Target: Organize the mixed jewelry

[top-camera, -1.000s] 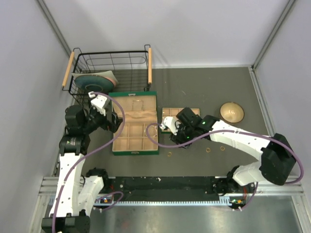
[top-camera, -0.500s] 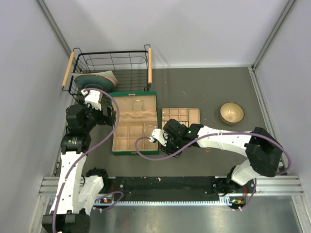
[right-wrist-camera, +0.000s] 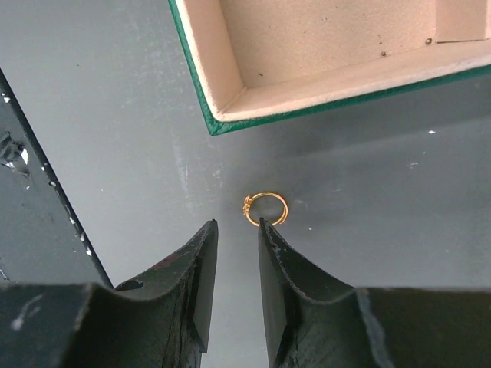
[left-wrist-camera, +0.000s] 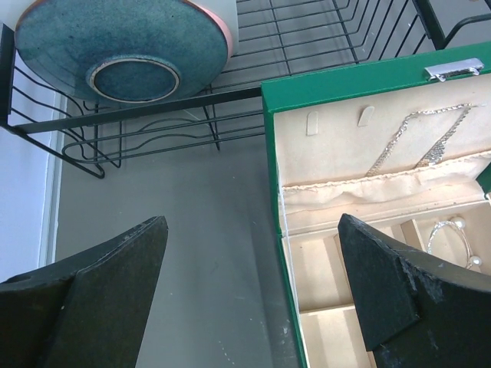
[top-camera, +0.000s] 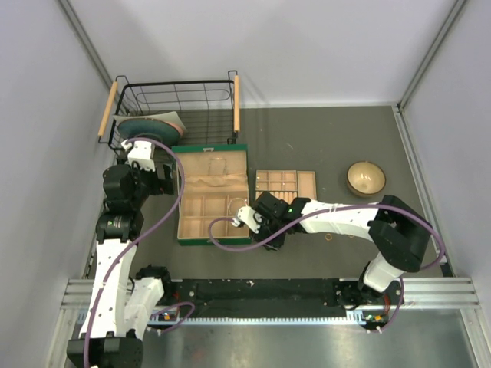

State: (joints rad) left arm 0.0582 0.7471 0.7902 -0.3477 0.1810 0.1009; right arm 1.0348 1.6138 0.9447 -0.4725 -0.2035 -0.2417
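Note:
A small gold ring (right-wrist-camera: 266, 208) lies on the grey table just off the green box's corner (right-wrist-camera: 307, 111). My right gripper (right-wrist-camera: 237, 224) hovers low right before it, jaws a narrow gap apart, nothing between them; the ring sits just beyond the right fingertip. In the top view the right gripper (top-camera: 266, 232) is at the box's front right corner. Another gold ring (top-camera: 330, 238) lies on the table to the right. The silver bracelet (left-wrist-camera: 453, 238) rests in a box compartment. My left gripper (left-wrist-camera: 252, 222) is wide open and empty over the table left of the box (left-wrist-camera: 345, 80).
The open green box (top-camera: 211, 242) has a silver chain (left-wrist-camera: 418, 138) in its lid. A small beige divided tray (top-camera: 285, 182) lies right of it, a tan bowl (top-camera: 366, 178) further right. A wire basket (top-camera: 176, 107) holding a teal plate (left-wrist-camera: 123, 50) stands behind.
My right gripper has moved left and nearer, from beside the beige tray to the box's front right corner over the ring. My left gripper has drawn back left, off the box.

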